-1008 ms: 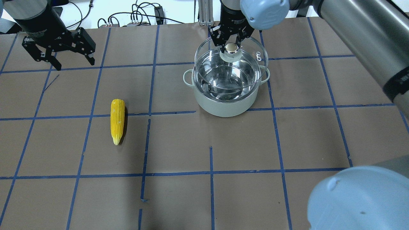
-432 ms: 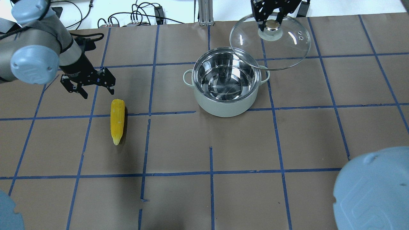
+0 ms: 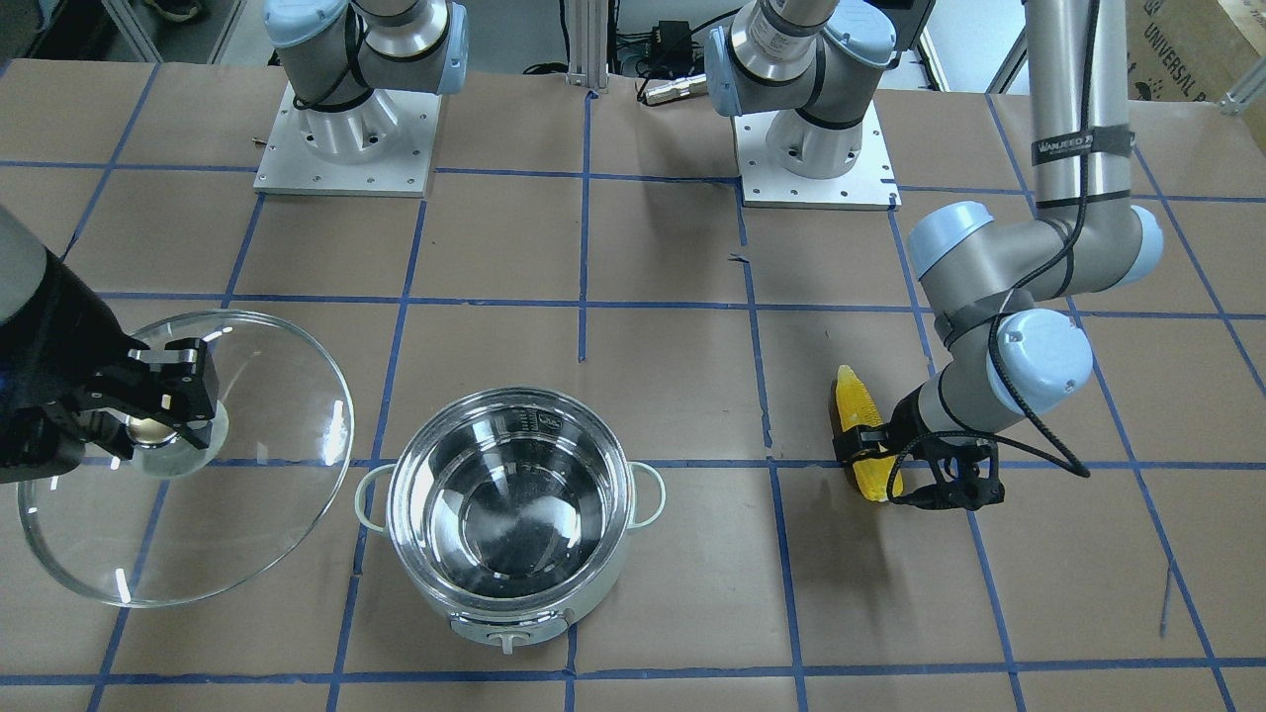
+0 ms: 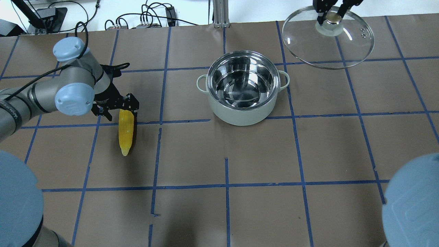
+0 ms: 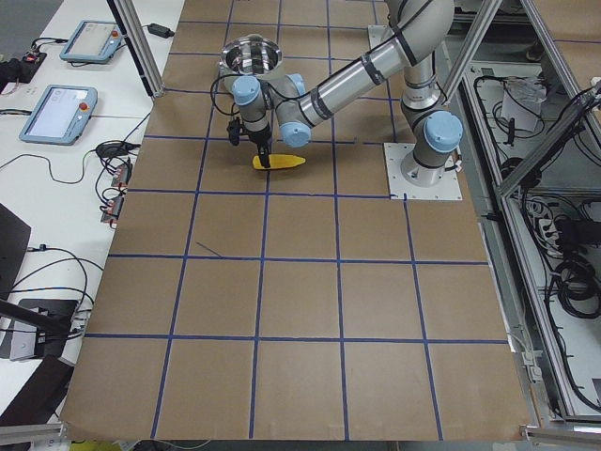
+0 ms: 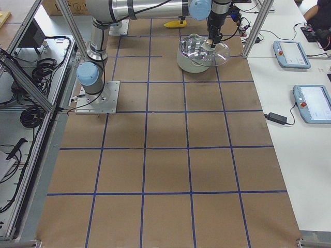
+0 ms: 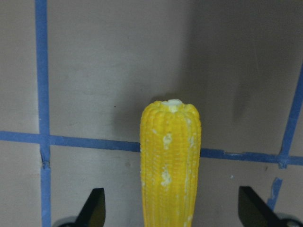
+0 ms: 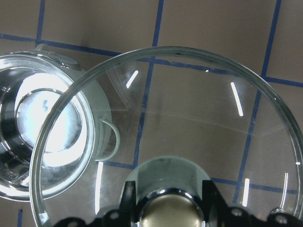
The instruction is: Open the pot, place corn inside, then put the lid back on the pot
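Glass lid [image 4: 325,46], domed and clear, hangs beside shiny round steel pot [image 4: 240,117].

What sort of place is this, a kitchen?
Most likely a robotics lab, not a kitchen: two robot arms are bolted to a paper-covered table marked with a blue tape grid, touchscreen control tablets lie alongside, and the pot, lid and corn look like test props.

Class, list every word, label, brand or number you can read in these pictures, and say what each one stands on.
"UNIVERSAL R", cut off by the picture's edge: on the brown cardboard box.
"WANJEED", somewhat blurred: on the black strap round the left arm's grey tube.
Engraved marks inside the round shiny steel pot: too small to read.
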